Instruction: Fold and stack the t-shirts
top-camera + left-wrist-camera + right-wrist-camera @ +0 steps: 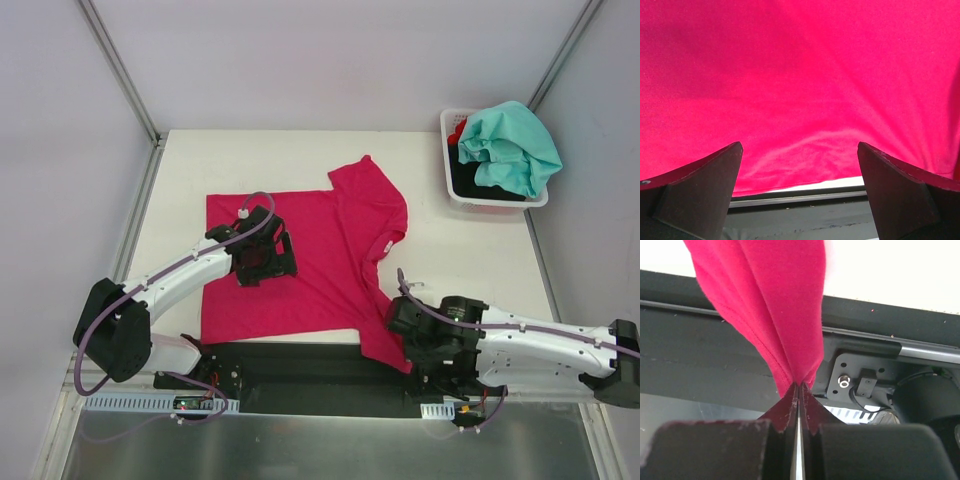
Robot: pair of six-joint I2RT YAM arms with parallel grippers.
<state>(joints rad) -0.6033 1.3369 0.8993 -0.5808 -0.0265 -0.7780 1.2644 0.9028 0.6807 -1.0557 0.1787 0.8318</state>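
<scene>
- Top external view: the magenta-pink t-shirt (pixel 290 280) is spread mostly flat on the bench (pixel 480 260), collar to the right. What appears to be its near sleeve is drawn past the front edge, over the dark base plate (pixel 300 365).
- That part is pinched in the right claw (pixel 799 386), whose jaws are closed tight on a bunched fold of cloth.
- The left claw (pixel 800 150) is held wide apart just above the shirt's body, with nothing gripped.
- For a clean fold, the pinched part is best lifted clear and carried across in one arc while the body is pinned by the left claw, so the cloth is not dragged.
- A teal-mint t-shirt (pixel 512 145) and darker ones are heaped in the white basket (pixel 447 150) at the far right.
</scene>
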